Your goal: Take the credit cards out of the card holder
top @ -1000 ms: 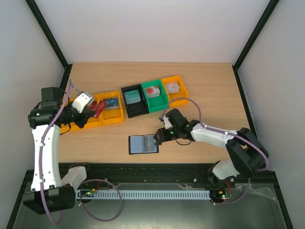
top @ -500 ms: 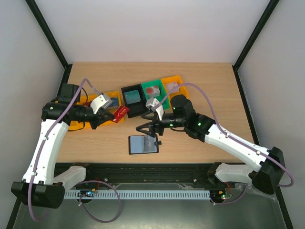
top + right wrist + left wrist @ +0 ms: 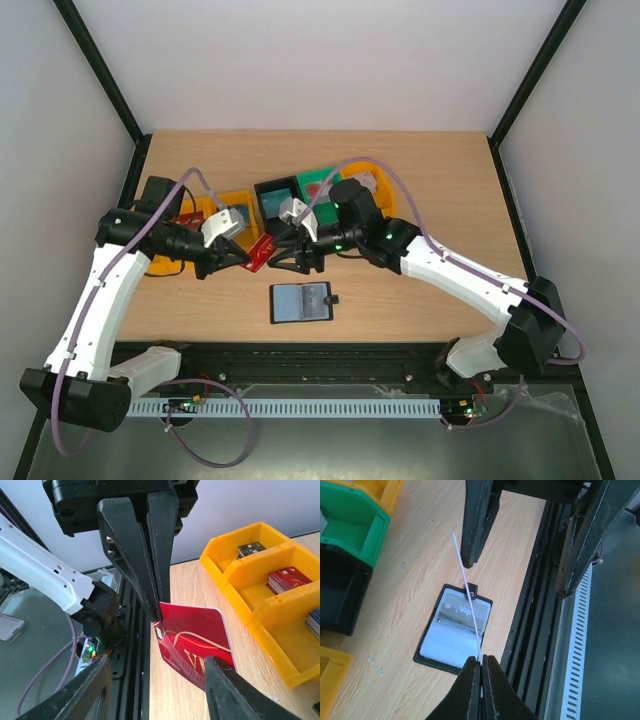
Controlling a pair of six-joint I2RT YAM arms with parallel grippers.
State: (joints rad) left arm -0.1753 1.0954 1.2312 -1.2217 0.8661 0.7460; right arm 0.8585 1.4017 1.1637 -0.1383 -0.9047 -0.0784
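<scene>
Left gripper [image 3: 481, 663]: jaws closed on an edge of the red card [image 3: 196, 632], close to a corner. The card is held up in the air above the desk [image 3: 420, 190], apart from the holder [image 3: 300, 303].

Right gripper [image 3: 158, 661]: jaws open, standing at the card's free end. Whether they touch it cannot be told.

The holder lies opened flat on the desk near the front edge, pockets up. In the top view its snap tab points right. Neither gripper touches it. A pale card [image 3: 465, 611] marked VIP shows in one pocket.

The yellow bins [image 3: 260, 600] at the back hold other cards. A black bin [image 3: 340, 595] and a green bin [image 3: 350, 535] stand alongside.
</scene>
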